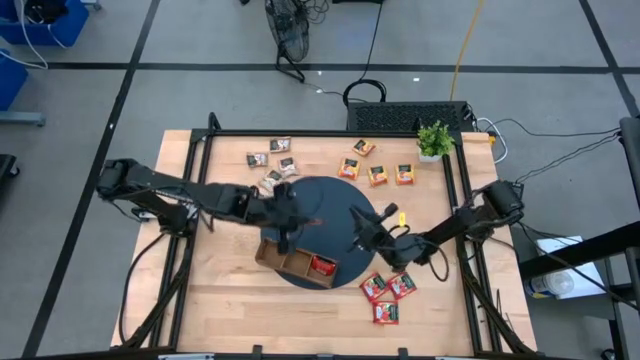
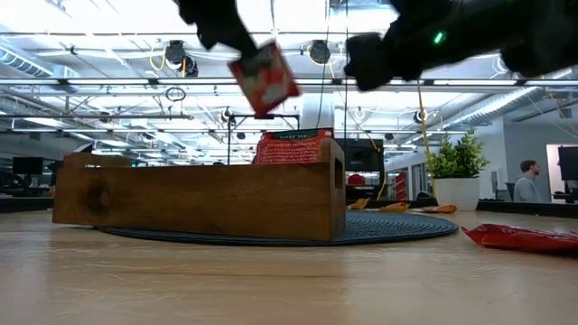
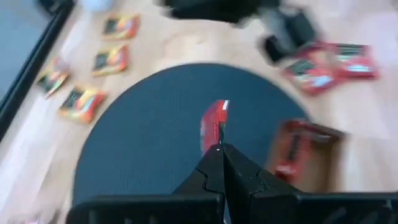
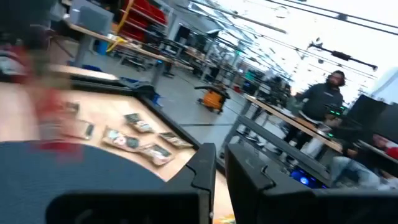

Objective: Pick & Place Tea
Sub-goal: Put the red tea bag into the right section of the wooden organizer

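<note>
Red flat square tea sachet (image 3: 215,124) hangs pinched by one edge in the left gripper (image 1: 287,214), fingers closed on it, above the round dark mat (image 1: 335,205) and just beside the long three-compartment wooden tray (image 1: 290,262). In the low view this sachet (image 2: 264,78) is tilted, one corner down, flat face toward the camera, clear of the tray's rim. In the left wrist view it is edge-on, long edge running straight out from the fingertips. Right gripper (image 1: 362,238) sits over the mat's right part with its fingers nearly together and nothing visible between them (image 4: 214,163). One more red sachet (image 1: 322,266) stands upright in the tray's end compartment; small pale lettering shows along its top edge in the low view, too small to read. Counts on the wooden tabletop (image 1: 230,300): three red sachets (image 1: 386,292) in a cluster in front of the right arm; four orange sachets (image 1: 377,175) at the far side near the small green potted plant (image 1: 434,141); about five dark brown and white sachets (image 1: 272,158) at the far left. Labels on all loose sachets are illegible.
</note>
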